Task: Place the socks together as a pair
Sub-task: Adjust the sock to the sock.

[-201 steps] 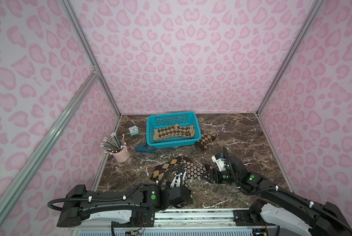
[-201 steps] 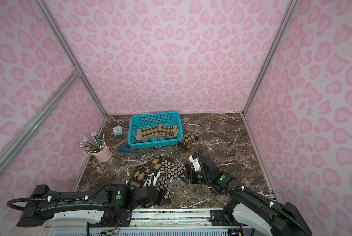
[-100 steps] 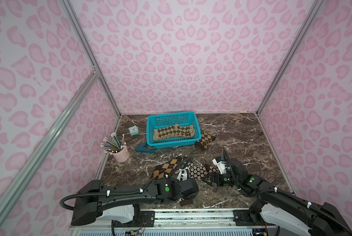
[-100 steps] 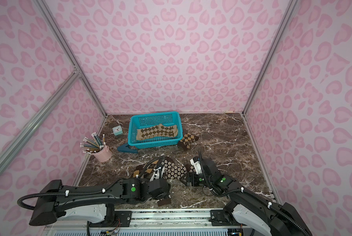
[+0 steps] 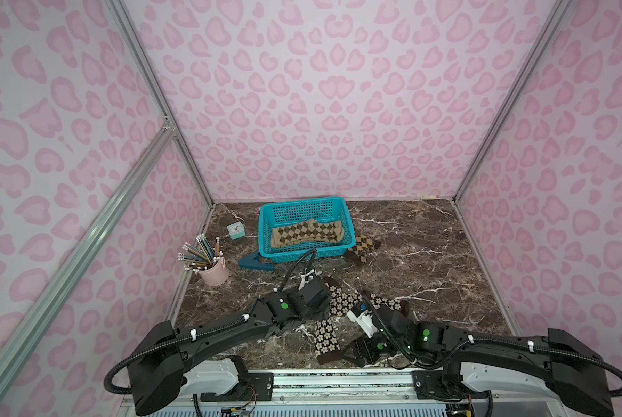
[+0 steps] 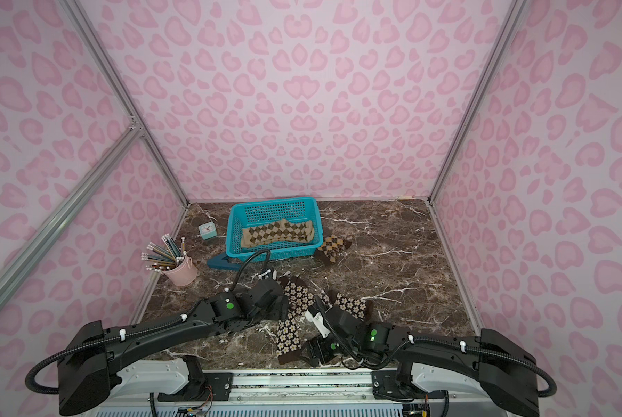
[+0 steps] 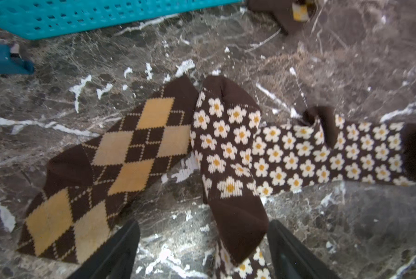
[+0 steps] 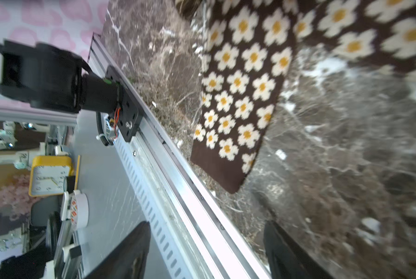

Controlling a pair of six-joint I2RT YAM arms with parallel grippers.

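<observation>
**Left wrist view: both grippers open, flowered socks touching at mid-surface**

The left gripper (image 7: 203,224) has its jaws spread wide and grips nothing. The brown heel of the bent flowered sock (image 7: 226,145) lies between the fingers (image 7: 120,248), close to one and well clear of the other. That sock runs from the middle of the marble surface (image 5: 428,252) toward the front edge, its cuff ending just short of the rail (image 8: 190,195). The straight flowered sock (image 7: 323,154) lies flat and meets the bent one at one end, stretching away toward the right edge, so the two form an angle. On the bent sock's other side a brown-orange argyle sock (image 7: 120,164) lies flat, one end touching it.

The right gripper (image 8: 207,224) is likewise spread wide and empty. It hangs low at the front edge, one finger over the rail, with the bent sock's cuff just ahead of it.

In both top views a tan-olive argyle sock (image 5: 307,233) lies inside the teal basket (image 5: 266,231), which sits at the back edge. A second brown-orange argyle sock (image 5: 361,248) lies crumpled against the basket's front right corner. A pink pencil cup (image 5: 213,274) stands at the left edge and a small clock (image 5: 236,230) near the back left corner.
</observation>
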